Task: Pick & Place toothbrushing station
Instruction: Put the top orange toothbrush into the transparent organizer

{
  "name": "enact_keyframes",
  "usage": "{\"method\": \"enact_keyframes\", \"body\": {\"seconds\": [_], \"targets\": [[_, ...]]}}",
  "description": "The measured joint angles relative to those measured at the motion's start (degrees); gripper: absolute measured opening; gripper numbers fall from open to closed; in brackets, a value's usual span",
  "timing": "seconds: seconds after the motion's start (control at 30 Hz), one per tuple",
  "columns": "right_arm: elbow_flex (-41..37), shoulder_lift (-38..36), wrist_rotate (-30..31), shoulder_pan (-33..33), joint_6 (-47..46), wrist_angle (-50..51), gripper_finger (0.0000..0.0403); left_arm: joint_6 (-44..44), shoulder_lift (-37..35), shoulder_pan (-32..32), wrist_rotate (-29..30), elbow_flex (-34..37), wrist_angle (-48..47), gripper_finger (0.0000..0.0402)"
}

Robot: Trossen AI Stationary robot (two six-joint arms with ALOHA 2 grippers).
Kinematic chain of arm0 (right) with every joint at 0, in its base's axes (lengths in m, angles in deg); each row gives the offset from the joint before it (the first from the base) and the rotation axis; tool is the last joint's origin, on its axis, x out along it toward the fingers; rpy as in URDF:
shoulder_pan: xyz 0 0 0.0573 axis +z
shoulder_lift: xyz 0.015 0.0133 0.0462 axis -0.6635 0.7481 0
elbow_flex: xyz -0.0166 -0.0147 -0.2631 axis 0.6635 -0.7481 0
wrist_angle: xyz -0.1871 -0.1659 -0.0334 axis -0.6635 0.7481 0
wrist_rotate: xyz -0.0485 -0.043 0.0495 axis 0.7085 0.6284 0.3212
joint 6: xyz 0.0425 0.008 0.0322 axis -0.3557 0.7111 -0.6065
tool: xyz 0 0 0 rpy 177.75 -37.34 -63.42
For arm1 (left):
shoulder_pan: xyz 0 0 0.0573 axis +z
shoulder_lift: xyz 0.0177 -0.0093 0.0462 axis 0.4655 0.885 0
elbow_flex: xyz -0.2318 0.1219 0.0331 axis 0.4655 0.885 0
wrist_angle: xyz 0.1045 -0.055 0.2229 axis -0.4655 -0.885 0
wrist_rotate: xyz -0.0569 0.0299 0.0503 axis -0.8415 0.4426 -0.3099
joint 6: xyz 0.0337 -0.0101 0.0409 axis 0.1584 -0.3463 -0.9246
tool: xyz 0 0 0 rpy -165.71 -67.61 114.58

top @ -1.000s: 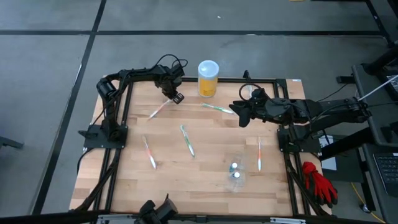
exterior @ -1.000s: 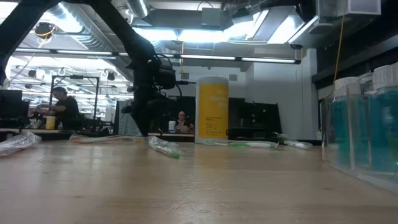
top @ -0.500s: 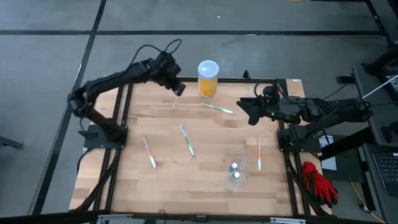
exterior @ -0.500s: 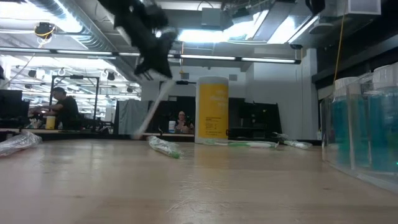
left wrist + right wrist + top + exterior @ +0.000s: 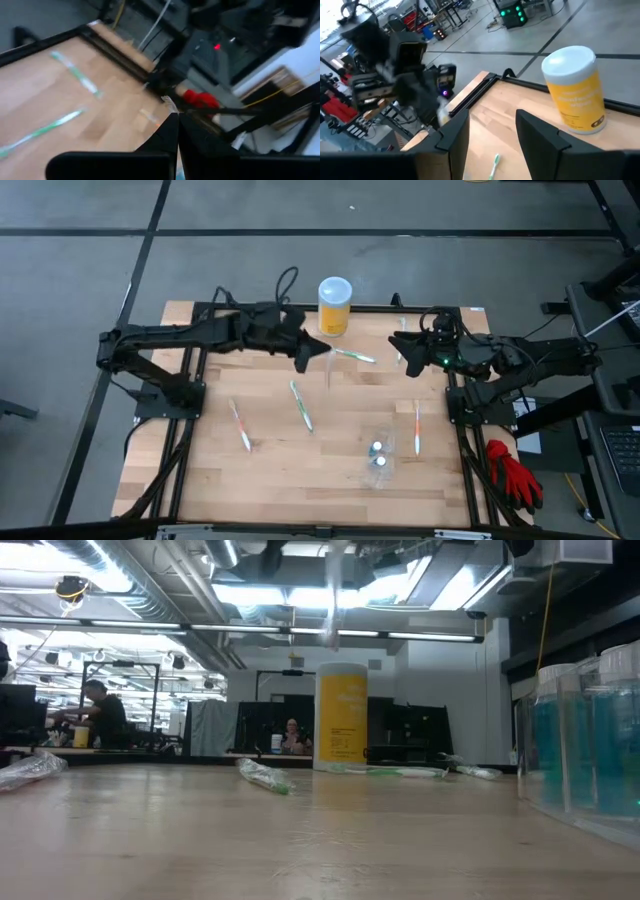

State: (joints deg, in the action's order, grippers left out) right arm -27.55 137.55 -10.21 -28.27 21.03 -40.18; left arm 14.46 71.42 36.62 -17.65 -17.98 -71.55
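Left pincer [image 5: 322, 352] hangs above the far middle of the slatted wooden bench [image 5: 200, 480], fingers pinched tight on a slim pale toothbrush [image 5: 329, 370] that dangles straight down, clear of the wood. Right pincer [image 5: 400, 345] waits near the far right corner, dark fingers parted with nothing between them. More skinny toothbrushes lie flat: a green one [image 5: 350, 355] by the round yellow jar [image 5: 334, 305], another green one [image 5: 301, 405] mid-bench, and a pinkish one [image 5: 240, 425] toward the left. The clear container stands upright toward the near right.
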Motion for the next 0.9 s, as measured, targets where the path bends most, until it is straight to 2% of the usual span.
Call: {"method": "enact_keyframes", "body": {"seconds": [0.3, 0.7, 0.9], "targets": [[0.0, -0.2, 1.6, 0.0, 0.0, -1.1, 0.0164, 4.2, 8.5, -5.2, -1.6, 0.0, 18.4, 0.0002], [0.0, -0.3, 1.7, 0.0, -0.1, -2.3, 0.0164, 12.0, 19.7, -6.6, -10.8, 0.0, 37.3, 0.0002], [0.0, -0.3, 1.7, 0.0, -0.1, -2.4, 0.0164, 13.3, 22.1, -6.5, -14.7, -1.1, 38.7, 0.0002]]}}
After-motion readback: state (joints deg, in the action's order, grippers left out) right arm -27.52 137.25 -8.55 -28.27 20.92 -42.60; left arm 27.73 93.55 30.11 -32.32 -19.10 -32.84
